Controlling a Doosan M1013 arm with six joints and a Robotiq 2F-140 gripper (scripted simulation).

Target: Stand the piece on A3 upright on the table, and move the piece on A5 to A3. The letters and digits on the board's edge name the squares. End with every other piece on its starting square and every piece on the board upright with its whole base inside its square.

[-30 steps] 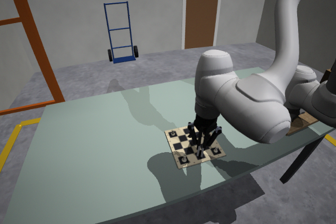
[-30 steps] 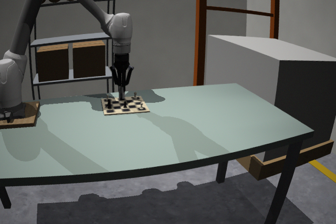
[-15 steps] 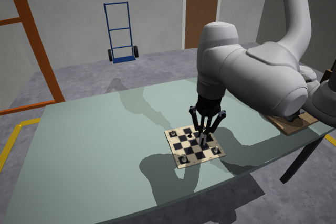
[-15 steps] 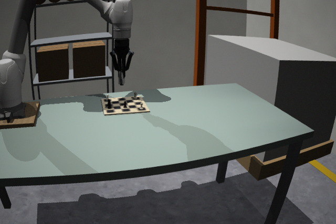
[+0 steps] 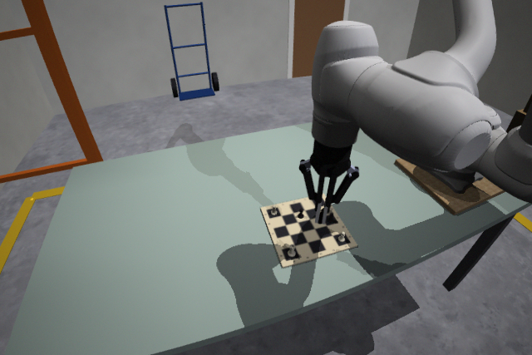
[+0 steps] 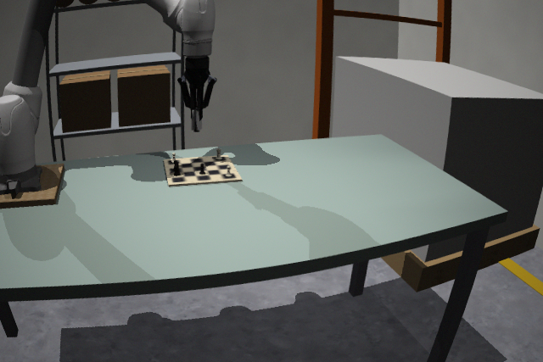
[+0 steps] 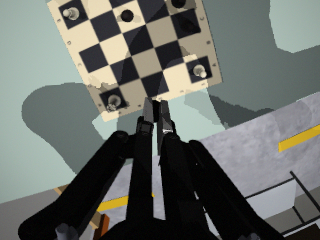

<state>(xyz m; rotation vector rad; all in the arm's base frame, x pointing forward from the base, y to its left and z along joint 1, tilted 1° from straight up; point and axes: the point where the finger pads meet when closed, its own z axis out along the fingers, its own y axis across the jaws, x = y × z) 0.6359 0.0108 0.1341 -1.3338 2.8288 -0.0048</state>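
The chessboard lies on the glass table near the arm's base; it also shows in the exterior view and the wrist view. My gripper hangs well above the board, shut on a small chess piece that is mostly hidden between the fingertips. Its colour is hard to tell. Light pieces stand in three corners.
The arm's wooden base plate sits at the table's edge near the board. A shelf with boxes stands behind the table and a large grey block to one side.
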